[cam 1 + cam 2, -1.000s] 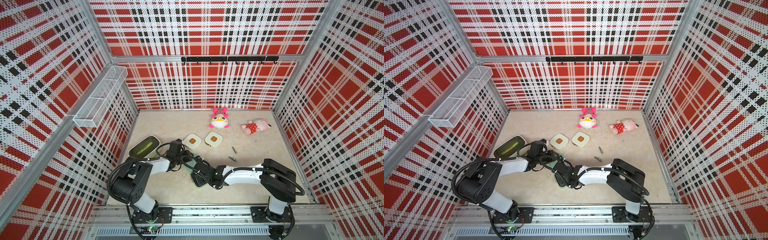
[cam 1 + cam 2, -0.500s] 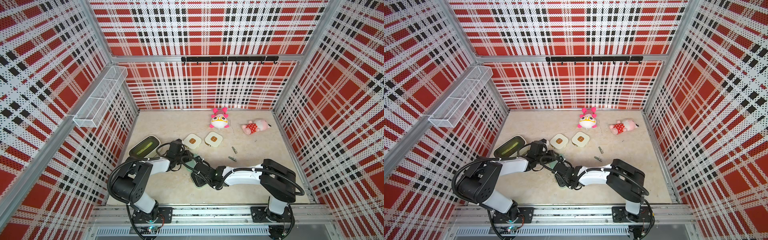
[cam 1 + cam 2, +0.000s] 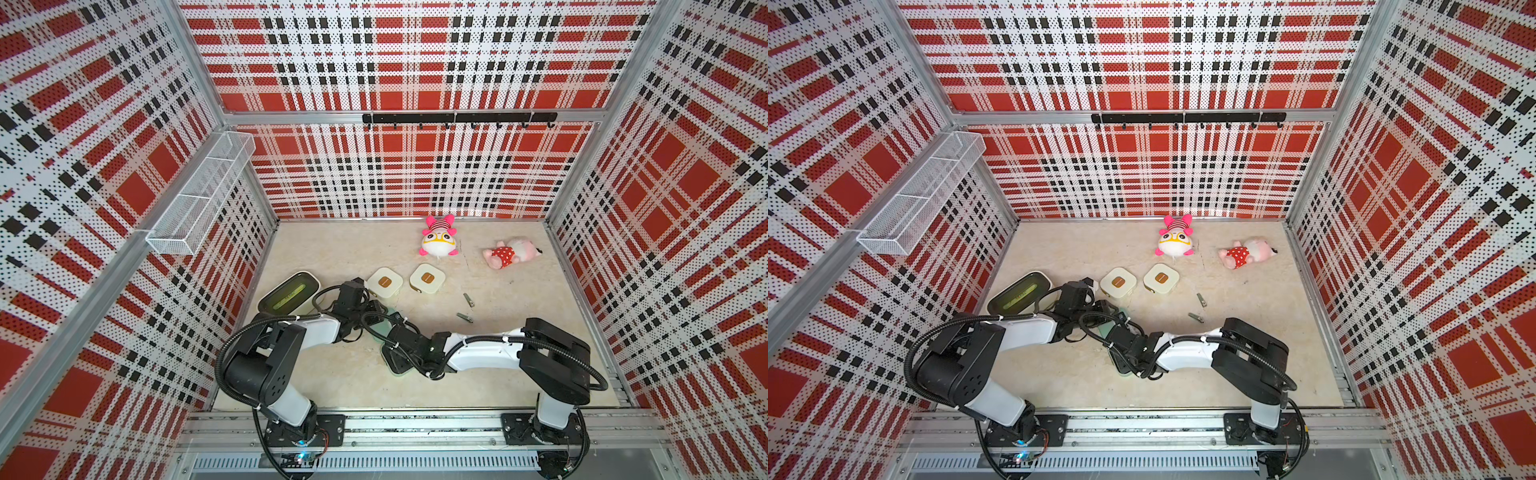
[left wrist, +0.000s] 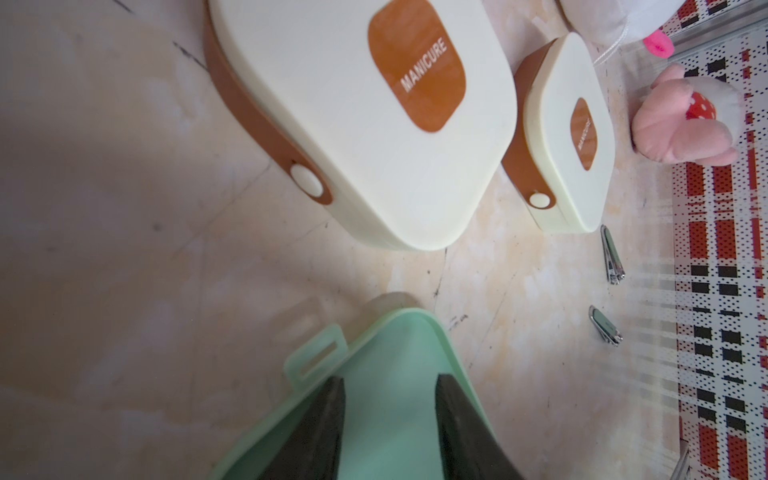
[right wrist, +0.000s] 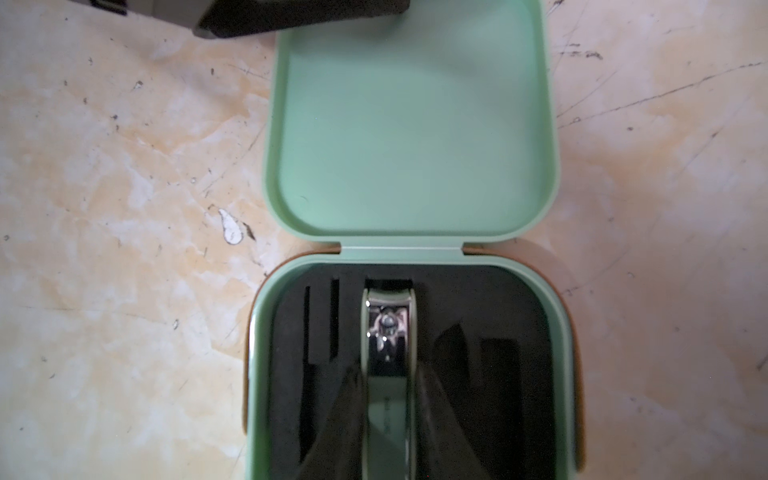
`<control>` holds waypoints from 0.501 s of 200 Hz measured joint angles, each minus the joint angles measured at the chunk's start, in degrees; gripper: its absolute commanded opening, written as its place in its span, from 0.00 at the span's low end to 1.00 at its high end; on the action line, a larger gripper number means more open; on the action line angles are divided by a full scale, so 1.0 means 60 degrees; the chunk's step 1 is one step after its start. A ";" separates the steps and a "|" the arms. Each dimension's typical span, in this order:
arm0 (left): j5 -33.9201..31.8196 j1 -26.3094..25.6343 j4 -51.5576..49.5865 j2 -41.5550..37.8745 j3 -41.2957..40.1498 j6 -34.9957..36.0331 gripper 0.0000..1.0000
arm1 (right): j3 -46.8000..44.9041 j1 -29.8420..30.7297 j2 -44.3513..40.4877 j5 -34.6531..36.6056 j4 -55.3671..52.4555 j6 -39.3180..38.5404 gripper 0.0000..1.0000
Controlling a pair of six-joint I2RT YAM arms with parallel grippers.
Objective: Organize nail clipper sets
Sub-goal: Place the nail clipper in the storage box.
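**Case.** Mint green case lies open near the front edge of the surface, a little left of the middle, with its lid folded flat toward the back. A large clipper sits in the centre slot of the black insert. The narrow slots beside it look empty.

**Right tool**. Closed narrow on the clipper's handle end, one finger on each side, down inside the case. I can't tell whether the clipper is fully bedded in the foam.

**Left tool**. Fingers partly apart and laid over the lid near the clasp tab, with nothing between them. Whether it actually presses on the lid I cannot tell.

**Around the case.**
- Two cream cases are shut, side by side mid-surface behind the mint one.
- Two small clippers lie loose to the right of them, a little apart from each other.
- A cream bin sits by the left edge.
- Two plush toys lie near the back edge, clear of the work.

**Risks, my read.**
- If I let go before the clipper is seated, the foam may push it back up, or it may come out with the fingers as I lift.
- If the left tool comes off the lid, the light case could skid or tip under the right tool's push.
- Both wrists and their cables crowd over one small case, so a careless retreat could snag or knock it.
- The loose clippers are thin, flat metal and likely to slip from a pinch.
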 measured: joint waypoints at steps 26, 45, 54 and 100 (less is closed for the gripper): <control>0.0004 0.0000 0.0004 0.0004 0.0000 0.0000 0.42 | 0.0018 0.0000 0.0000 0.0015 -0.0025 0.0036 0.30; 0.0007 0.0000 0.0007 0.0004 0.0000 0.0000 0.42 | 0.0076 0.0000 0.0000 0.0062 -0.0131 0.0029 0.33; 0.0011 0.0000 0.0007 0.0007 0.0000 0.0000 0.42 | 0.0120 0.0000 0.0004 0.0076 -0.0186 0.0029 0.35; 0.0044 0.0015 0.0018 0.0015 0.0000 0.0004 0.42 | 0.0233 0.0000 0.0007 0.0153 -0.0412 0.0026 0.40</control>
